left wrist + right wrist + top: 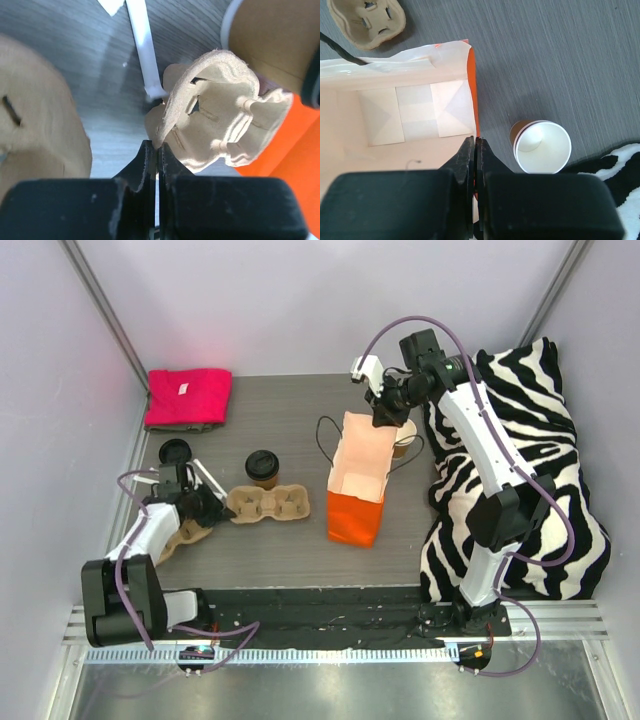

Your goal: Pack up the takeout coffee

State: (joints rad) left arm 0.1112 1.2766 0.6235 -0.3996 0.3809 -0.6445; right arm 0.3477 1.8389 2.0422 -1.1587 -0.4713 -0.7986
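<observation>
Top view: one black-lidded brown kraft-paper cup [262, 468], left of centre; two moulded cardboard trays, centre tray [275, 503] and left tray [185, 536]; one orange paper bag [355, 485].
Left wrist: left gripper [157, 145] clamped on the centre tray's rim.
Right wrist: right gripper [475, 140] clamped on the bag's rim; one lidless cup [542, 145], lower right.

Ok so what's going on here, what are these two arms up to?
The left end effector is pinched shut on the edge of a moulded cardboard cup tray. The right end effector is clamped on the rim of the open orange bag, which has nothing inside. The lidded coffee cup stands upright just beyond the tray, not yet packed. A lidless cup stands beside the bag.
</observation>
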